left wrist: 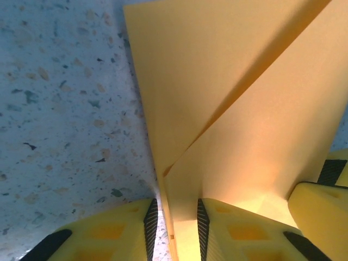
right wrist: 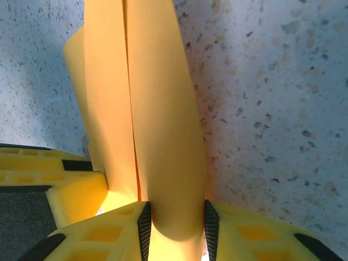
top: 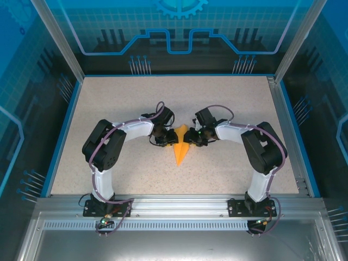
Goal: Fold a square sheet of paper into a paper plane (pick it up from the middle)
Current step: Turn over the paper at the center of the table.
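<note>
Paper plane (top: 179,153): a thin orange-yellow triangle in the middle of the table (top: 136,103), between the two claws. Its sharp nose points at the near edge, where the arms are bolted on.

Left claw (top: 165,138): it sits at the left side of the plane's wide end.

Right claw (top: 194,137): it sits at the right side of the wide end, across from the left claw. The two claws are very close together.

Left claw up close (left wrist: 176,217): the paper plane (left wrist: 244,109) lies with its edge between the two yellow fingers. The paper touches one black pad (left wrist: 202,228). A thin strip of table shows by the other pad (left wrist: 152,223). I cannot tell if this claw is pinching the paper or only sits around it.

Folds from the left wrist: one long crease runs slanted across the paper, and one layer lies over another.

Right claw up close (right wrist: 176,217): its two fingers are around the paper plane (right wrist: 157,109). The paper fills the whole gap from one black pad (right wrist: 144,228) to the other and bulges a little there.

Folds from the right wrist: a long straight seam runs up the middle of the paper.

Neighbours: a yellow finger (left wrist: 321,217) of the right claw shows just beside the paper in the left wrist view. A yellow finger (right wrist: 70,190) of the left claw shows beside the paper in the right wrist view.
</note>
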